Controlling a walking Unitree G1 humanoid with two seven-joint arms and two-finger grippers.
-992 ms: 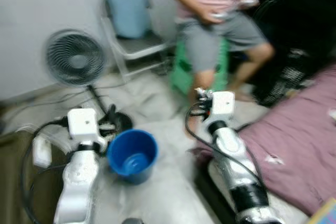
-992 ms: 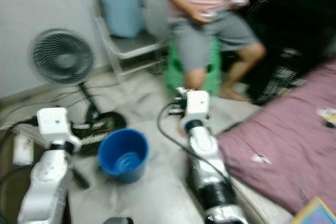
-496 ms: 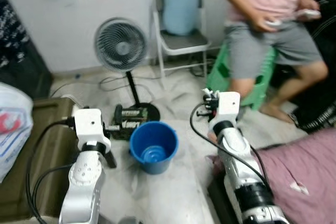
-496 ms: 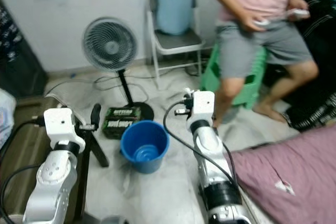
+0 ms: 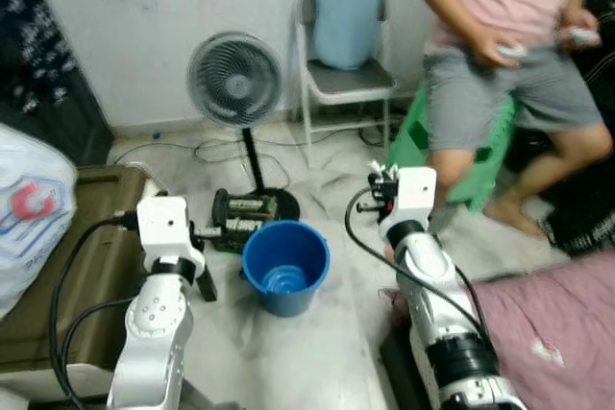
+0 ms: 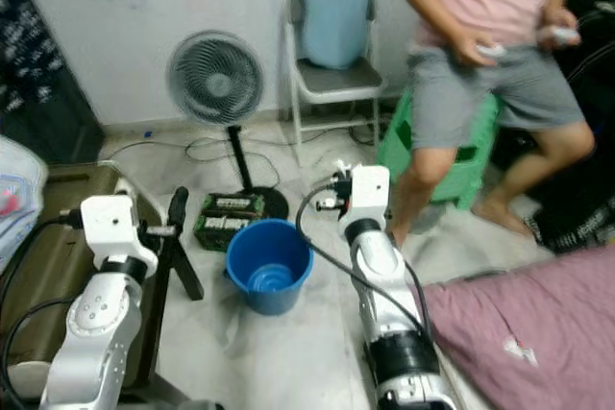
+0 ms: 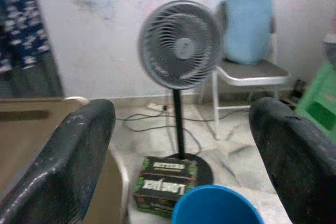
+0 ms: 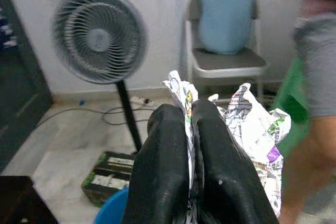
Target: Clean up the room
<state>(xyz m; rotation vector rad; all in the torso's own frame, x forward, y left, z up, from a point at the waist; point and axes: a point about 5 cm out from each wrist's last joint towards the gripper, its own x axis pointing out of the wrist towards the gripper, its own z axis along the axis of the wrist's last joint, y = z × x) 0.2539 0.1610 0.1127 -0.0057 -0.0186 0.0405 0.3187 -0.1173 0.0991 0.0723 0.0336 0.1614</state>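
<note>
The right gripper (image 8: pixel 190 145) has its two black fingers pressed together on a crumpled printed paper wrapper (image 8: pixel 252 129), which sticks out past the fingertips. In the left eye view that gripper sits right of centre, up and to the right of the round blue plastic bucket (image 5: pixel 285 266) standing on the pale floor at lower centre. The step in hand looks like dropping the litter into the bucket. To do it well, the gripper should travel left and slightly down until the wrapper hangs over the bucket's open mouth, well inside the rim, and only then part its fingers; light paper may drift, so a low release seems wise. The left gripper (image 7: pixel 184 145) is spread wide with nothing between its fingers, at the left of the bucket.

Against half a second ago the whole scene has slid slightly, so the head camera has moved; the grey pedestal fan (image 5: pixel 236 81) and bucket keep their relation, and the picture is sharper.
</note>
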